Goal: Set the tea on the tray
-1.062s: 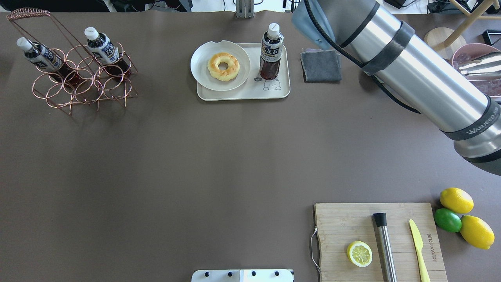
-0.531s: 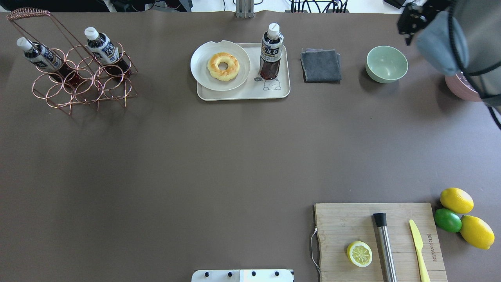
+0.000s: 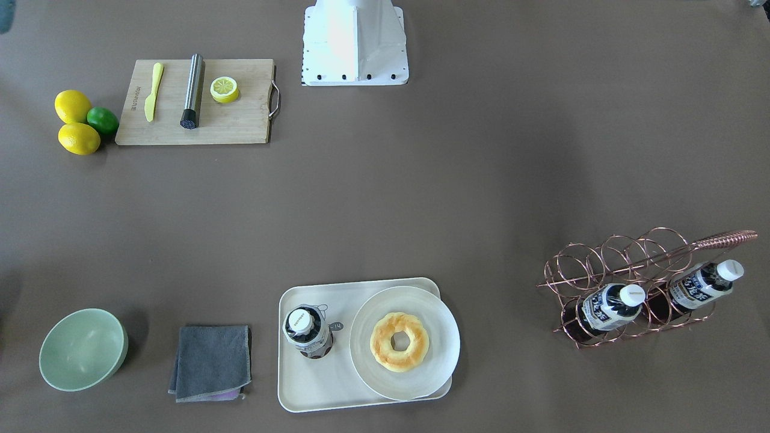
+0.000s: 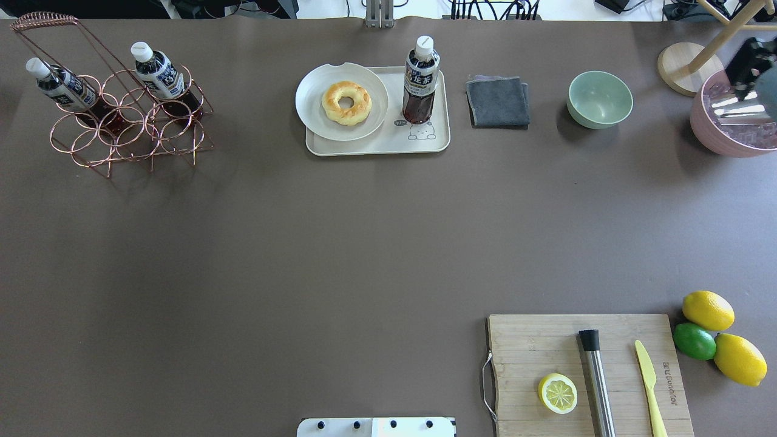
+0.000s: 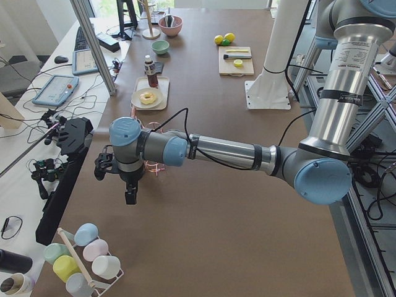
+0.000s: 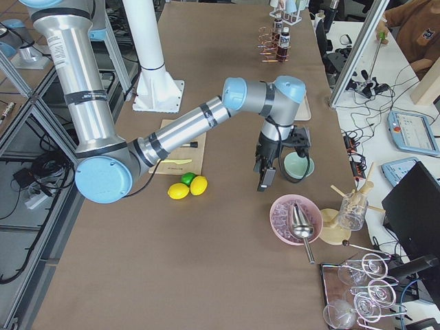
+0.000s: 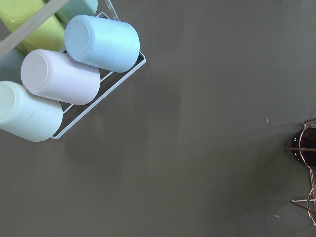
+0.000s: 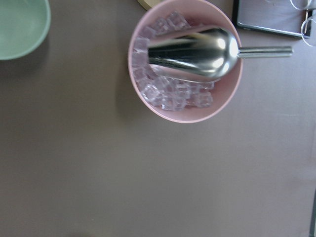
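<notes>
One tea bottle point(image 4: 420, 79) with a white cap stands upright on the right half of the cream tray point(image 4: 376, 147), beside the bear drawing; it also shows in the front view point(image 3: 308, 332). No gripper touches it. My right gripper point(image 6: 263, 183) hangs over the table near the green bowl, far right of the tray; its dark body shows at the overhead view's right edge point(image 4: 745, 62), and I cannot tell if it is open. My left gripper point(image 5: 130, 197) hangs beyond the table's left end; I cannot tell its state.
A white plate point(image 4: 315, 115) with a donut point(image 4: 346, 102) fills the tray's left half. Two more bottles lie in a copper rack point(image 4: 121, 127). A grey cloth point(image 4: 498, 102), green bowl point(image 4: 600, 99), pink ice bowl point(image 4: 722, 139) and cutting board point(image 4: 534, 346) are to the right.
My right arm has swung away to the right from over the table's back, uncovering the green bowl and the pink bowl. The tea bottle stays upright on the tray.
</notes>
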Motion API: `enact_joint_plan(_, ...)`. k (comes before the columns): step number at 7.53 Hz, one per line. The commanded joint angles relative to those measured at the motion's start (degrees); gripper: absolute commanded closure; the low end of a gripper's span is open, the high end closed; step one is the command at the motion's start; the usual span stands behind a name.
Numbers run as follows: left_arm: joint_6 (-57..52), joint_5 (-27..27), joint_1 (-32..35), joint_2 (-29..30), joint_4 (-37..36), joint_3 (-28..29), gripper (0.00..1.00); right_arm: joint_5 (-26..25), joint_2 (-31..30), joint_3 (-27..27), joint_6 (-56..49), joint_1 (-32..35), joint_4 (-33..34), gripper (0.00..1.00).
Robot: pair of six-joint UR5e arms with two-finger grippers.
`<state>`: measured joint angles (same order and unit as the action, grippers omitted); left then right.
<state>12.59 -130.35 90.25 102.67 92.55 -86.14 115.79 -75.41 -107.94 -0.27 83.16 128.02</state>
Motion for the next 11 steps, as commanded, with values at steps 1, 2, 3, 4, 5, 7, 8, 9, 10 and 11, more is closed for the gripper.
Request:
enact_joint_plan(1, -0.20, -0.17, 0.10, -0.01, -0.09, 0.01, 0.02, 6.25, -12.16, 3.51, -5.53, 6.73, -10.54, 0.00)
enact_joint_plan(2, -0.20, -0.34, 0.10, -0.10, -0.09, 0.18, 0.02, 11.60, -15.52, 7.61, -5.70, 10.41, -16.78, 0.00)
enact_joint_plan(3, -0.20, -0.52, 0.10, -0.19, -0.09, 0.88, 0.02, 15.74, -16.16, 11.66, -5.62, 11.66, -21.45, 0.00)
enact_joint_plan(4, -0.20, -0.61, 0.02, -1.14, -0.01, 0.97, 0.02, 17.61, -16.00, 14.74, -5.53, 11.85, -23.59, 0.00)
enact_joint_plan(5, -0.20, -0.78, -0.07, -1.76, 0.00, 0.98, 0.02, 17.80, -16.08, 15.38, -5.44, 12.37, -24.65, 0.00)
enact_joint_plan(7, -0.11, -0.79, -0.51, -1.86, 0.00, 1.50, 0.02, 17.63, -15.12, 14.95, -5.18, 14.48, -24.84, 0.00)
enact_joint_plan(8, -0.20, -0.79, -0.51, -1.86, 0.00, 1.50, 0.02, 17.45, -14.16, 14.69, -4.13, 14.66, -24.84, 0.00)
enact_joint_plan(9, -0.20, -0.79, -0.51, -1.94, 0.00, 1.42, 0.02, 17.45, -13.80, 14.60, -2.21, 14.58, -24.84, 0.00)
enact_joint_plan(10, -0.20, -0.79, -0.51, -1.94, 0.00, 1.50, 0.02, 17.45, -13.71, 14.60, -2.02, 14.57, -24.93, 0.00)
enact_joint_plan(11, -0.20, -0.79, -0.51, -2.21, 0.00, 1.59, 0.02, 17.45, -13.71, 14.60, -2.01, 14.57, -24.84, 0.00)
